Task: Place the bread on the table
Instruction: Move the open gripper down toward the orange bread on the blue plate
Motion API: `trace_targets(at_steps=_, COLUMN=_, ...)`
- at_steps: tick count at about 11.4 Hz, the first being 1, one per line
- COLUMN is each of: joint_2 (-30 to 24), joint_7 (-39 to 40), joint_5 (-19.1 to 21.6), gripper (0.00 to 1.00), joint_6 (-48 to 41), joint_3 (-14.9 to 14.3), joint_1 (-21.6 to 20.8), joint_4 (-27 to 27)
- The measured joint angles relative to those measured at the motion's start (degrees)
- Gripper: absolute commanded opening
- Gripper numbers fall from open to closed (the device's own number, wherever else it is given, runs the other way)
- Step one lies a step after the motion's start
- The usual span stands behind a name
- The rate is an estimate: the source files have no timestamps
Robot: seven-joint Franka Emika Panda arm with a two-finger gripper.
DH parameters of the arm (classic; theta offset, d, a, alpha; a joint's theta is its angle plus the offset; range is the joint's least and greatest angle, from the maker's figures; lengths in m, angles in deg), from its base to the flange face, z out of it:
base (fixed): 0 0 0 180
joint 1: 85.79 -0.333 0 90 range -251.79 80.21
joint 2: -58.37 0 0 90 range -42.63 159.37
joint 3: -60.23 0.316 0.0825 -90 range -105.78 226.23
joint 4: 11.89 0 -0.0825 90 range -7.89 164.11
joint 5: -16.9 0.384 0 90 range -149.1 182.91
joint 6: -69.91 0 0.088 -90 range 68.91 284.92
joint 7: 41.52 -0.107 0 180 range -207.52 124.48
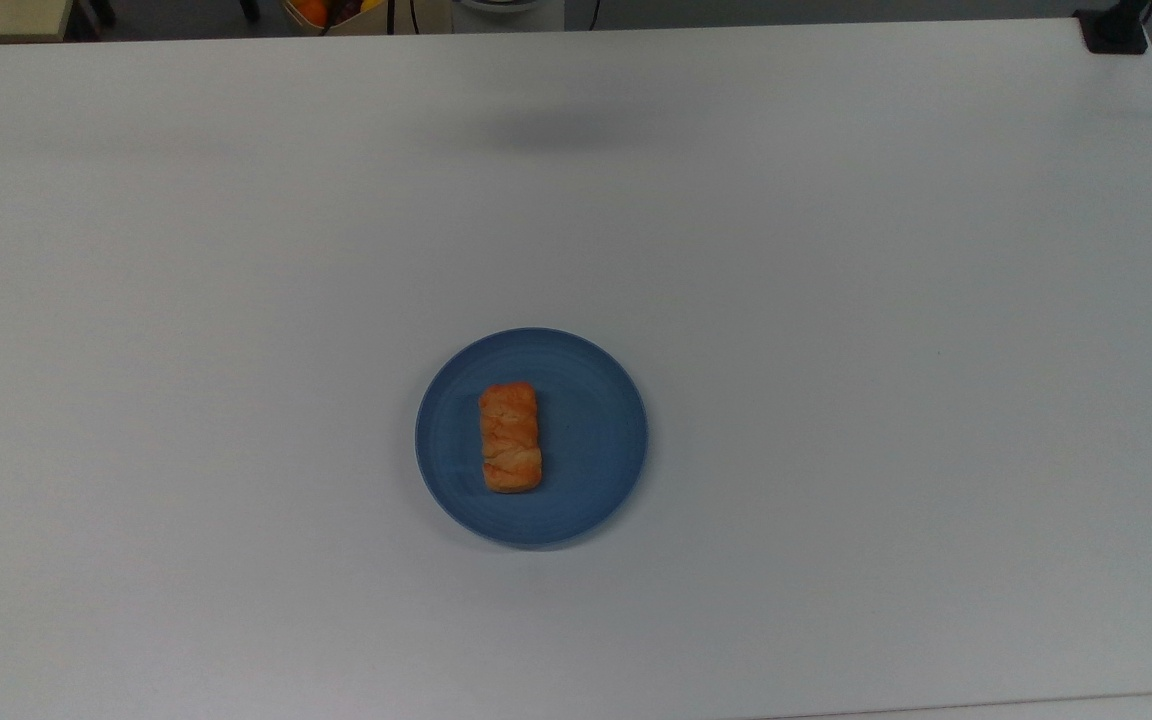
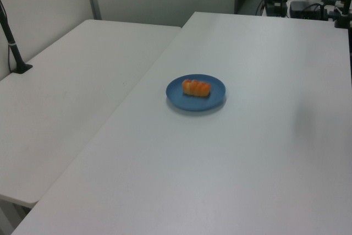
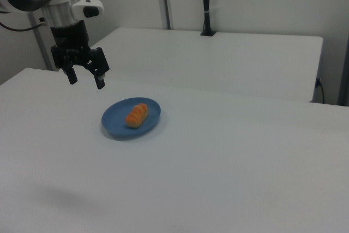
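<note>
1. Right view: gripper point(image 3: 85, 78) hanging high above the bench point(image 3: 229, 151), fingers spread apart, empty.
2. Bread point(image 3: 136, 115) below the gripper and toward the right view's right, lying flat on the blue plate point(image 3: 117, 126); not yet on the bench.
3. Top view: bread point(image 1: 511, 437) slightly off the plate's centre, long axis running up-down; narrow sides probably the easier span to close across.
4. Height likely kept for clearance before descending. Plenty of bare bench around the plate point(image 1: 586, 480) for set-down.
</note>
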Motion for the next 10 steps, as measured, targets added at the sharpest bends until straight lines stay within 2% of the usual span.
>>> trace_targets(at_steps=10, joint_2=0.4, joint_7=0.0, joint_5=0.0, gripper=1.0, joint_6=0.61, joint_3=0.0, joint_1=0.11, joint_4=-0.15)
